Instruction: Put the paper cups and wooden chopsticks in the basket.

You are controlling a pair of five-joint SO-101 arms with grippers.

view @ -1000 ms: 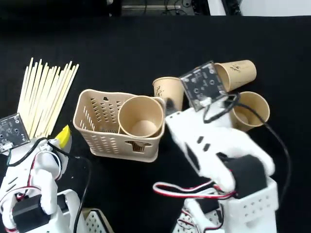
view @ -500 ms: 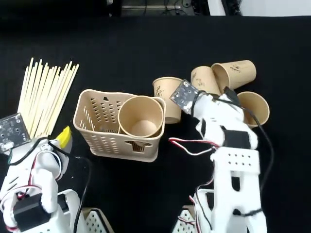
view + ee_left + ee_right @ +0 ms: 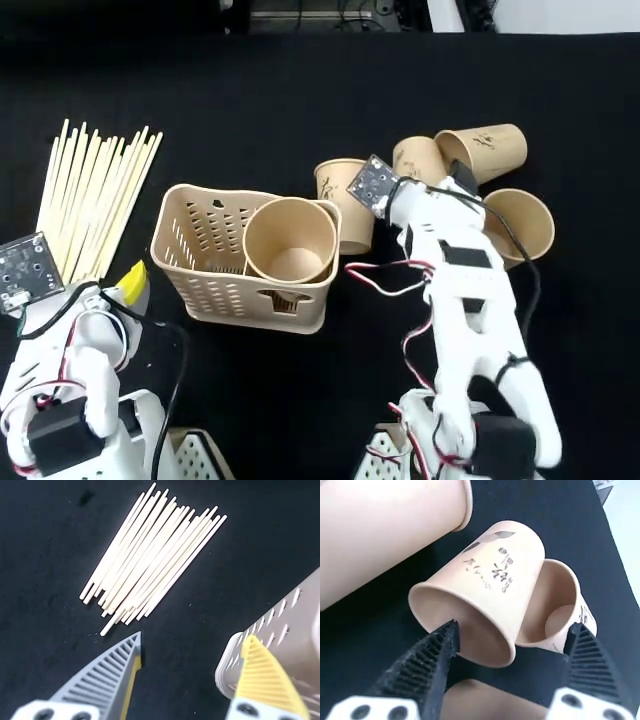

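One paper cup (image 3: pixel 290 240) already sits inside the basket (image 3: pixel 190 250). That is the only job done so far.

Four cups are left out on the black table (image 3: pixel 250 90). One standing cup (image 3: pixel 343 195) is just beside the basket. The other three cups (image 3: pixel 490 150) are bunched together a little farther off.

The right gripper (image 3: pixel 516 626) is down by that bunch. Its two fingers are spread wide. The open mouth of a tipped cup (image 3: pixel 485 595) lies between them, but they are not squeezing it. I think this cup is the next one to be picked up.

The wooden chopsticks (image 3: pixel 95 200) lie in a neat pile on the table, on the other side of the basket. I see none of them in the basket.

The left gripper (image 3: pixel 194 639) hangs between the chopsticks and the basket. Its fingers are wide apart too, and it holds nothing.

So most of the work is left: four cups and all the chopsticks.
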